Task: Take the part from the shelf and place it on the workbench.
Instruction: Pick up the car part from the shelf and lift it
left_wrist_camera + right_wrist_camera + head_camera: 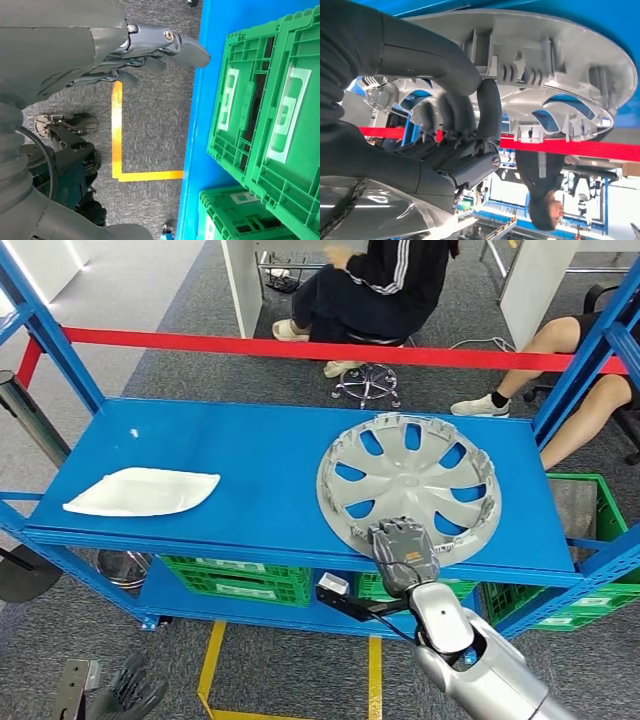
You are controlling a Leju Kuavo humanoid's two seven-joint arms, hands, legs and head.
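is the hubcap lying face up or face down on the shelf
Face down: the hubcap shows its hollow inner side with clips round the rim. The right hand grips its near edge on the shelf.

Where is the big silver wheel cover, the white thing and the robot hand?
wheel cover (408,483): head view, on its middle hub.
white part (143,491): head view, on its flat middle.
right robot hand (401,552): head view, on the back of the hand at the cover's near rim.
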